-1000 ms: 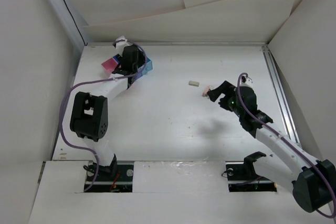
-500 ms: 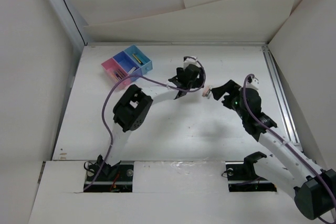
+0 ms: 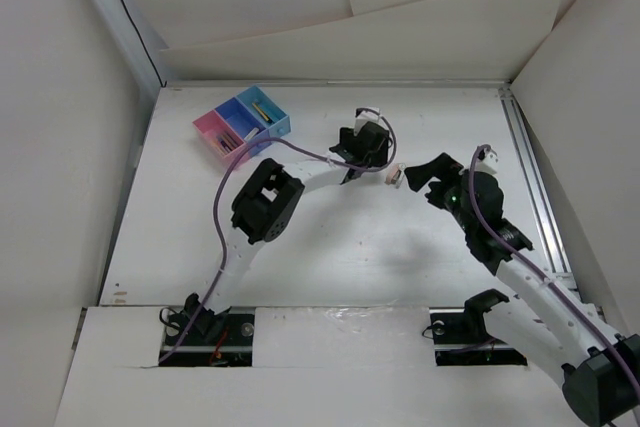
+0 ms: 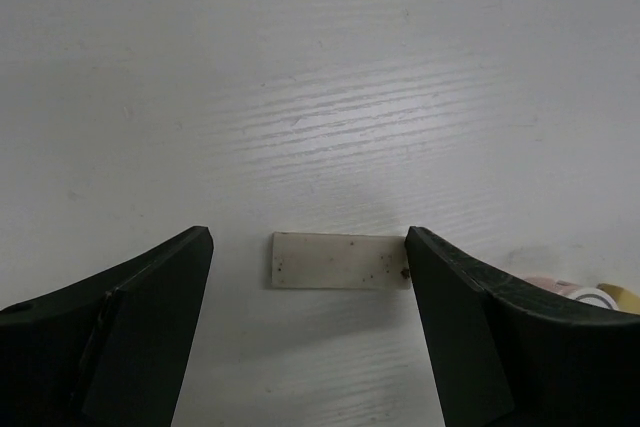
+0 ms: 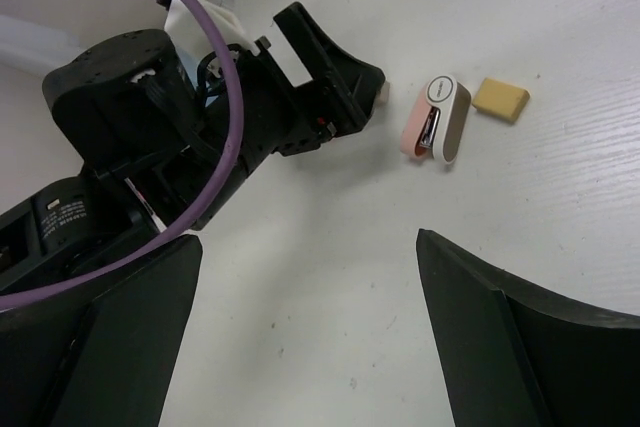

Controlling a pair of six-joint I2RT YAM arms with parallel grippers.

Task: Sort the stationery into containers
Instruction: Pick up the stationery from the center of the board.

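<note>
Nearest me, the right gripper (image 5: 308, 237) hangs wide open, just short of a pink-and-white piece (image 5: 437, 119). Farther out, the left gripper (image 4: 308, 237), at the boxes (image 3: 205, 128) a second ago, has swung across and straddles the beige eraser (image 4: 342, 260) on the table (image 4: 300, 47), jaws wide, so a pick looks next.

Top cam: beige eraser (image 4: 340, 261) under L hand (image 3: 366, 155) (unseen); boxes (image 3: 205, 130) contents too small.

I have the white left arm (image 3: 300, 179) reaching forward and rightward, elbow bent, with its black two-finger left gripper (image 4: 310, 247) pointing down, jaws parted wide. The white right arm (image 3: 505, 247) leans forward-left, its black right gripper (image 5: 310, 247) spread open too, near the other.
</note>
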